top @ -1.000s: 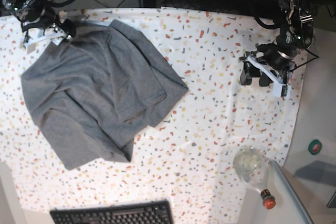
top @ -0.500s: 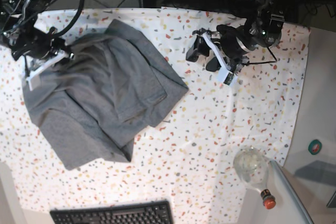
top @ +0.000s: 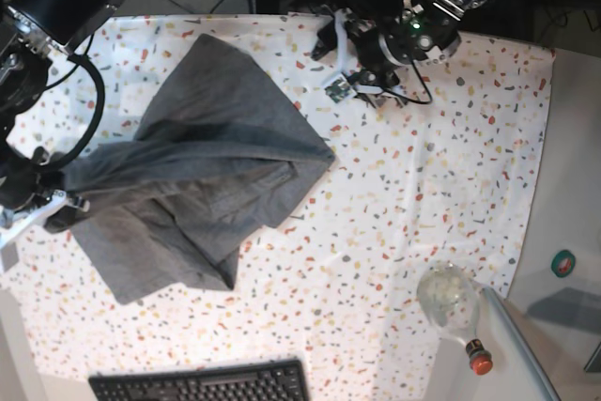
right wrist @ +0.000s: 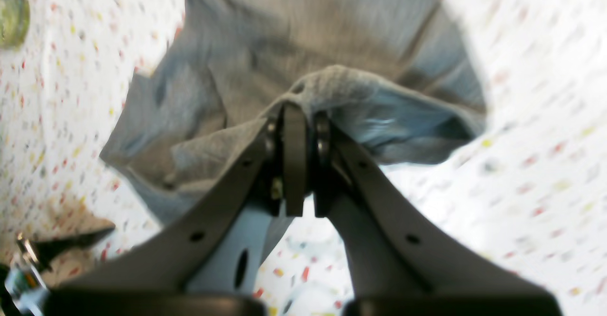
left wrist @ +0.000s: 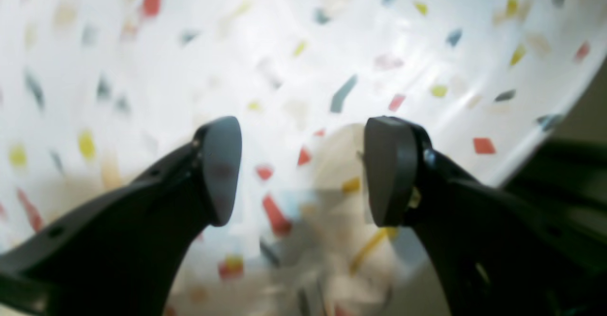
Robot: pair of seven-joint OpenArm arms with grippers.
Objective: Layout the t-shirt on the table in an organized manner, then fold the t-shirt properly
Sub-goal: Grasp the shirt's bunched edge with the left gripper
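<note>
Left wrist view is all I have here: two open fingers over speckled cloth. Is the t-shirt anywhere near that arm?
Observer: Yes. In the base view the left gripper is down near the table's far edge, close to the t-shirt.
Operator: What is the other arm doing?
Observer: The right gripper is shut on a fold of the t-shirt's edge.
Operator: Is the t-shirt flat?
Observer: No. It is bunched and pulled toward the right gripper's side.
Operator: Anything else around?
Observer: A keyboard at the near edge and a bottle lying at the table's corner.

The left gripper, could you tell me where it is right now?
In the base view the left gripper is down, open, at the table's far edge, just right of the t-shirt.
</note>
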